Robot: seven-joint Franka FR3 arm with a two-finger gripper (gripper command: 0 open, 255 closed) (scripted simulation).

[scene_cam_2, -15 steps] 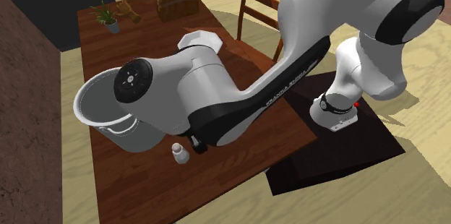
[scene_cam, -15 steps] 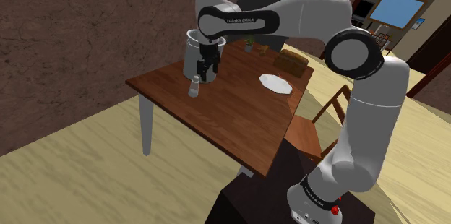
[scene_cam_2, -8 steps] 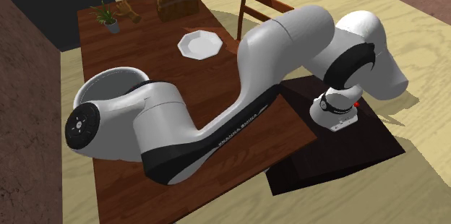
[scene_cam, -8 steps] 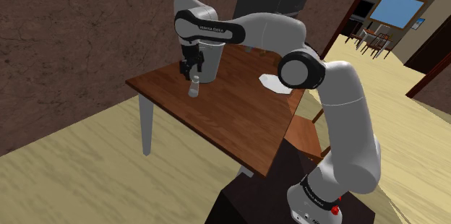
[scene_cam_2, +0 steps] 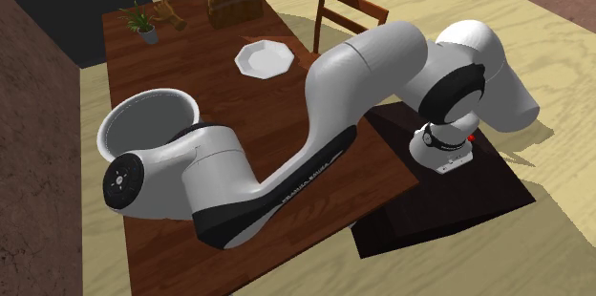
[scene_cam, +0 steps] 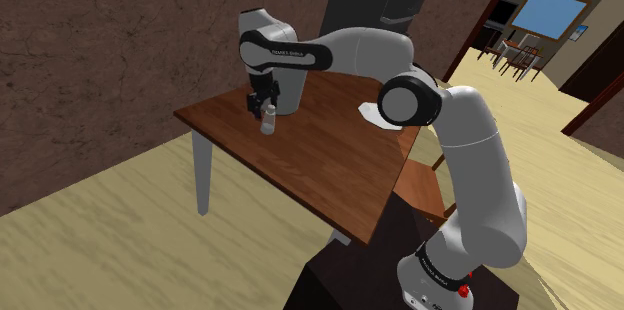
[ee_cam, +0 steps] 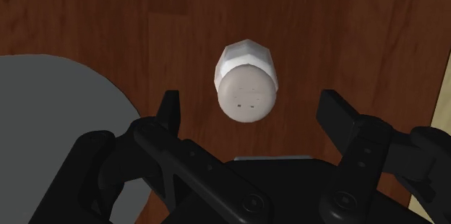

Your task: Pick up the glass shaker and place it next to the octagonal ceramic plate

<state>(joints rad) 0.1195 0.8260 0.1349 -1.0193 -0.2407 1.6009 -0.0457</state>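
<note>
Arm (scene_cam: 350, 53) lowered over shaker (ee_cam: 246, 85), wooden table (scene_cam: 330, 158), tan floor (scene_cam: 120, 248), brown walls (scene_cam: 100, 48)

1. A dark brown wooden table (scene_cam_2: 196, 65) carries everything.
2. A large pale pot (scene_cam_2: 153, 94) stands by the long edge at the second exterior view's left.
3. A small white-capped shaker (scene_cam: 267, 120) stands upright just beside the pot.
4. A white octagonal plate (scene_cam_2: 264, 58) lies near the opposite long edge.
5. A potted plant (scene_cam_2: 143, 25), a brown figurine (scene_cam_2: 172, 15) and a brown loaf (scene_cam_2: 234, 3) line the far short edge.
</note>
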